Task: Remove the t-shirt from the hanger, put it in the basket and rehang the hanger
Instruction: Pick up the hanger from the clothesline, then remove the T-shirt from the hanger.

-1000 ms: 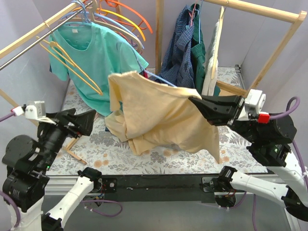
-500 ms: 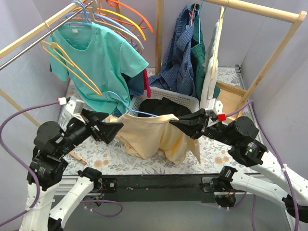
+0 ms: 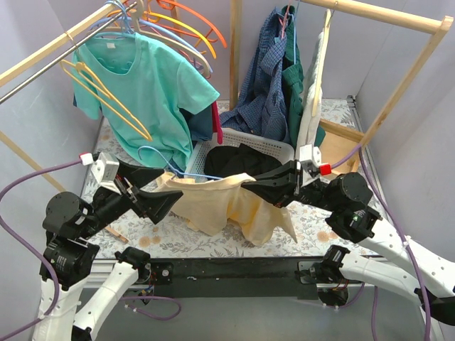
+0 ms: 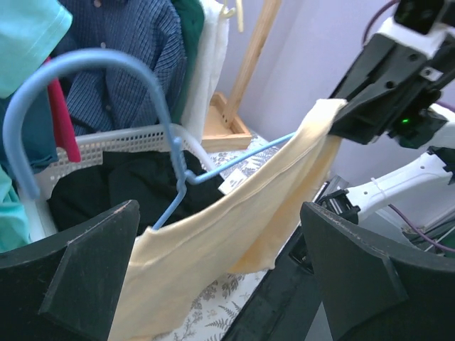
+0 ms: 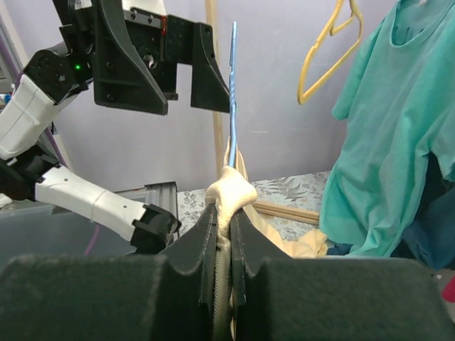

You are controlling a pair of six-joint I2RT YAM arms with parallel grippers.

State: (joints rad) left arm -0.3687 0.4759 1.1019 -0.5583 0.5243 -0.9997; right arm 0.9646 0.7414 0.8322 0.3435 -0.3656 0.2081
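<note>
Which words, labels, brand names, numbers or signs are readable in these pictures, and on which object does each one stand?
No text can be read anywhere.
The small white label inside the collar of the hanging teal cotton t-shirt is too small to read.

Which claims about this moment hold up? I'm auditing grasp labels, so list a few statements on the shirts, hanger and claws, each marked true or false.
1. The right claw is shut on the yellow t-shirt. True.
2. The left claw is shut on the blue hanger. False: it is open, gripping nothing.
3. The blue hanger's arm runs inside the yellow t-shirt. True.
4. The teal t-shirt lies in the white basket. False: it hangs from the rack.
</note>
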